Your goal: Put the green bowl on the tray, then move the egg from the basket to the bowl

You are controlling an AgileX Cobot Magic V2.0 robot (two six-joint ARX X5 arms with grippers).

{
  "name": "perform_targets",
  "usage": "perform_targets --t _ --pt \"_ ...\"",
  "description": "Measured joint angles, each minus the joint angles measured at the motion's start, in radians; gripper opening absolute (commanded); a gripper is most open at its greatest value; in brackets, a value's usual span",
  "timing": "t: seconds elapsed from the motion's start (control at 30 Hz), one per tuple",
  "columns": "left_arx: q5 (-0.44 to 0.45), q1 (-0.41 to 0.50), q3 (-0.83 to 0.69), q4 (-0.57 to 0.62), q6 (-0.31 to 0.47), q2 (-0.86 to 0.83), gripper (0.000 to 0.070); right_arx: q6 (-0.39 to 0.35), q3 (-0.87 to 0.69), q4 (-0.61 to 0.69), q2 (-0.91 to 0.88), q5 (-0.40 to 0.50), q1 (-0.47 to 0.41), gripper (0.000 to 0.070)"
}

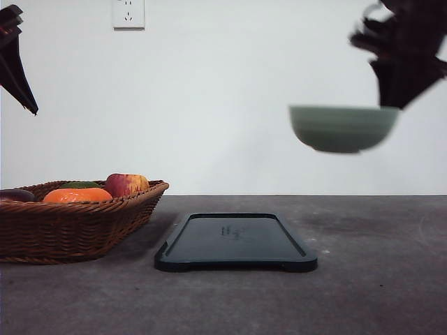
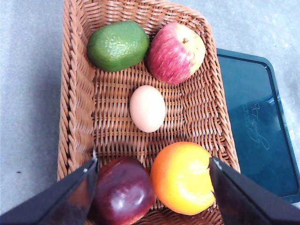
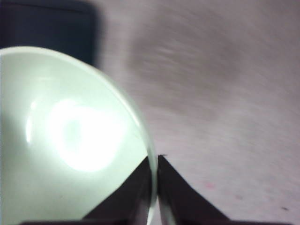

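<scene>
Right end effector (image 3: pixel 154 187) pinched on the rim of the green bowl (image 1: pixel 342 128), one finger inside the wall, one outside, as the right wrist view shows. Bowl held high in the air, upright, well above the counter (image 1: pixel 363 279) and to the right of the tray (image 1: pixel 236 242), not over it. Front view blurs the bowl, so it is probably in motion.

Progress: step one in hand, not finished. Tray bare, nothing on it. Bowl has yet to go left and down onto the tray. Egg transfer not started.

Near to far on the counter:
- Tray, dark, flat, low rim, lying centre front.
- Basket (image 1: pixel 70 223), brown wicker, at the left, close beside the tray's left edge.
- In the basket, by the left wrist view: egg (image 2: pixel 147 108) lying alone in the middle, touching no fruit; orange (image 2: pixel 183 178) and a dark red fruit (image 2: pixel 123 191) at one end; apple (image 2: pixel 176 52) and a green fruit (image 2: pixel 118 45) at the other.
- Plain wall with a socket (image 1: pixel 128 13) behind.

Left end effector (image 2: pixel 152 187) hangs over the basket, fingers spread wide, holding nothing.

Bowl: pale sage green, smooth glossy inside with a bright glare spot, thin lighter rim, empty. Egg: small, smooth, oval, pale pinkish-tan under this light.
</scene>
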Motion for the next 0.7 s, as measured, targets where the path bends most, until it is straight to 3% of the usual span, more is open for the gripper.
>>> perform_targets --t 0.33,0.7 --pt "0.000 0.000 0.000 0.001 0.000 0.000 0.0472 0.000 0.060 0.048 0.142 0.000 0.203 0.0000" --pt "0.000 0.000 0.000 0.000 0.000 0.000 0.0472 0.000 0.066 0.167 0.312 0.034 0.294 0.0000"
